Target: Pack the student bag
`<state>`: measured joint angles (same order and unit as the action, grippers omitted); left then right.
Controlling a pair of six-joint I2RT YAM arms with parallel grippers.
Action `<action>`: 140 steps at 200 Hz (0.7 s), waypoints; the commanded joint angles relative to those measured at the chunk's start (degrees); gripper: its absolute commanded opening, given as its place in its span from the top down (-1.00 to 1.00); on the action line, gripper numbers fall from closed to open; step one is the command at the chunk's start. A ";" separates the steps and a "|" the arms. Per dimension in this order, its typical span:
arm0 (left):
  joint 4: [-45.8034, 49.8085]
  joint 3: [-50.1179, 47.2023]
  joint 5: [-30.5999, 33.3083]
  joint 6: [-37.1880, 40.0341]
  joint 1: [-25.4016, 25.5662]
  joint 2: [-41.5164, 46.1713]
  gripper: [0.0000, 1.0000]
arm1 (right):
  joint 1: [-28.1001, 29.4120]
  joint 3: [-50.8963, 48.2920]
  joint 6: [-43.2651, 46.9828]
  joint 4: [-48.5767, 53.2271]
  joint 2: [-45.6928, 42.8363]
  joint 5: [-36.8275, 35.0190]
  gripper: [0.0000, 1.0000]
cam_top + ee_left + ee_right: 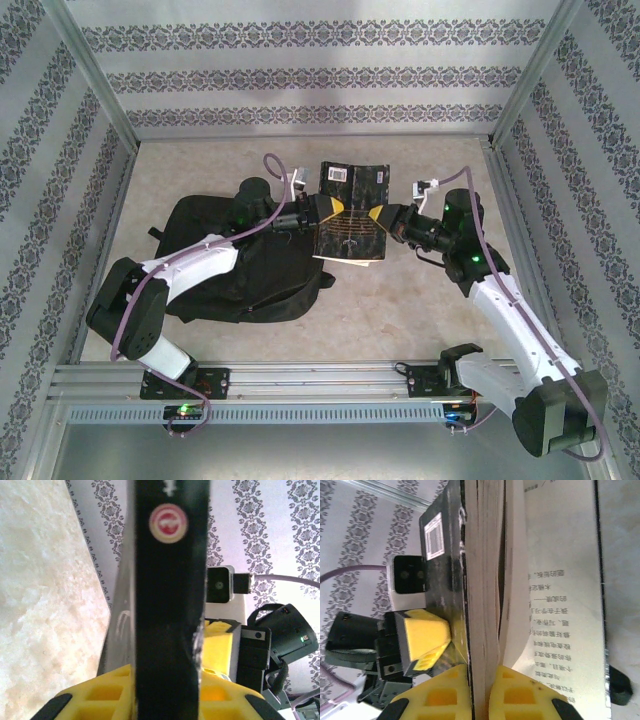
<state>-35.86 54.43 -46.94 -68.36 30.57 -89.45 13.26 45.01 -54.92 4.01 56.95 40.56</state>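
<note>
Two grippers, one load: my left gripper [316, 211] is closed on the left edge of the black-and-yellow book [350, 215], and my right gripper [386, 216] is pinched onto the opposite edge, where loose pages fan apart beside the fingers in the right wrist view. The book hangs in the air between them, above the table [430, 300] and just beside the right edge of the student bag [225, 260], which lies slumped on the left half of the table under my left arm. Judged step: passing the book from one side to the other before it goes into the bag. To do it well, one grip should be firm across cover and pages together before the other lets go. My right gripper appears to hold only part of the page block, so the book could splay or droop. Room: open table lies to the right and beyond the book; the patterned walls [300, 80] stand well apart from both arms. Whether the bag's mouth is open I cannot tell.
</note>
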 commanded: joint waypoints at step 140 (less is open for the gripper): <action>-13.74 -5.96 28.91 -1.73 1.81 13.32 1.00 | 15.35 -18.56 -25.85 -37.89 -3.66 -20.95 -0.95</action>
<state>-40.97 48.12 -24.71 -69.49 31.07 -79.11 26.55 27.18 -73.14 -17.23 52.88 25.39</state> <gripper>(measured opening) 0.184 0.976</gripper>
